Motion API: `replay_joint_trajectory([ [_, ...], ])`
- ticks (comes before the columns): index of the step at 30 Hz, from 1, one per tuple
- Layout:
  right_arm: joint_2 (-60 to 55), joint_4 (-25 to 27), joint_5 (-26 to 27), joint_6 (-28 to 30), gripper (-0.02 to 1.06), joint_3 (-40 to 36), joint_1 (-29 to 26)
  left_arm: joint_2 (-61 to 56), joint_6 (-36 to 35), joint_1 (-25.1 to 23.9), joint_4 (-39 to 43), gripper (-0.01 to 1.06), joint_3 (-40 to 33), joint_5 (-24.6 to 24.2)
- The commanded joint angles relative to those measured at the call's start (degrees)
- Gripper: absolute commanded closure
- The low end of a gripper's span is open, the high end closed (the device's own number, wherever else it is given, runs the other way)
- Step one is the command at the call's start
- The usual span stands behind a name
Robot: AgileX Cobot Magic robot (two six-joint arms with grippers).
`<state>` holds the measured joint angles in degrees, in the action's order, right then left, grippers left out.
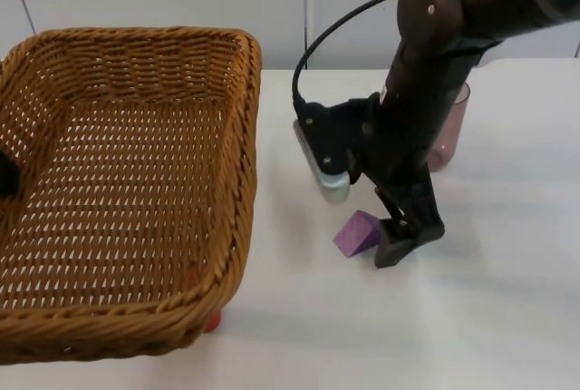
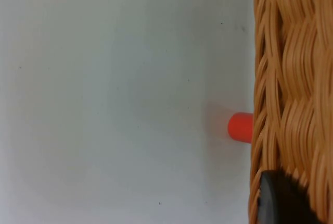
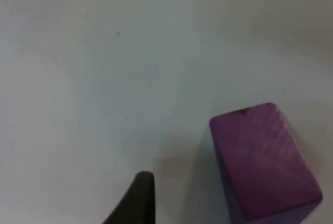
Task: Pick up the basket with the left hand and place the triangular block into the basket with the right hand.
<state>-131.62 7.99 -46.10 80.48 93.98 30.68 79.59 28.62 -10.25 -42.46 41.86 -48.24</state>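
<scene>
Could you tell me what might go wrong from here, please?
1. The right hand is down beside the purple block, not around it; closing there might only nudge it away.
2. The pink cup stands right behind the right arm and could be knocked.
3. The basket, held by the left hand, hangs over a red piece.

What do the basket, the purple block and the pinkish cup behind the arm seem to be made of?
The basket looks like woven wicker or rattan: tan strands plaited with open gaps. The purple block seems painted wood or plastic, matte with flat faces and sharp edges; which one is unclear. The cup appears translucent tinted plastic, possibly glass.
</scene>
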Motion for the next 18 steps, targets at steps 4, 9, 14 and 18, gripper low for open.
replay_joint_trajectory([
  [4,-0.26,3.17,-0.43,1.65,0.27,0.08,-0.02,-0.74,-0.34,-0.01,-1.98,1.05,0.14,-0.32],
  [9,-1.86,1.08,-0.32,1.79,0.30,0.08,-0.02,-0.74,-0.34,-0.01,-1.98,1.05,0.14,-0.32],
  [14,-3.16,1.11,-0.06,1.59,0.35,0.08,0.09,-0.74,-0.34,-0.01,-1.98,1.05,0.14,-0.32],
  [18,-1.85,1.11,-0.18,-1.07,0.70,0.20,0.09,-0.74,-0.34,-0.01,-1.98,1.05,0.14,-0.32],
])
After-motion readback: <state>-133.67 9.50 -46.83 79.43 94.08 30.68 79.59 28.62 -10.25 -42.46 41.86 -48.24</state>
